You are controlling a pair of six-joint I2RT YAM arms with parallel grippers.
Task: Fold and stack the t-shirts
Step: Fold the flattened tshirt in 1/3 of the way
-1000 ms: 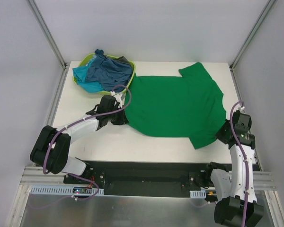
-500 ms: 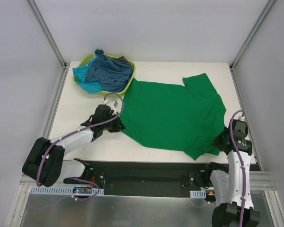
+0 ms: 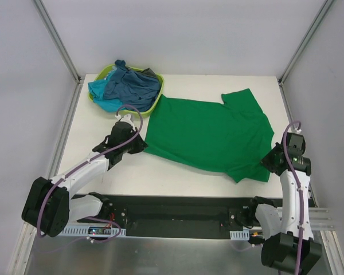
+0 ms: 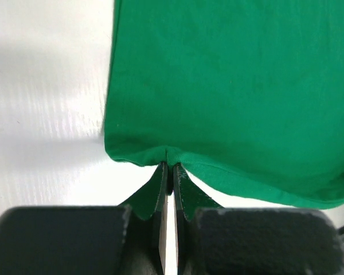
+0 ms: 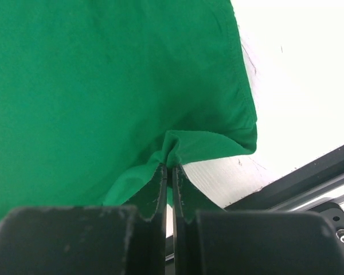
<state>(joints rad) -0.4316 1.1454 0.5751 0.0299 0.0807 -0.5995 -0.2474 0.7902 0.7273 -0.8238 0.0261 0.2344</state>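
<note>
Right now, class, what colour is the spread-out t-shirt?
The t-shirt is bright green, clearest in the top external view.

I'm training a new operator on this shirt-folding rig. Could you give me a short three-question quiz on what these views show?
1. True or false: the jaws of the left arm and of the right arm are both shut on the green shirt.
2. Where are the other shirts? A) heaped in the basket at the far left corner of the table; B) stacked at its right edge; C) under the green shirt.
3. Fill in: the green shirt lies ___ (spread or folded) on the table.
Key: 1 true; 2 A; 3 spread.
</note>
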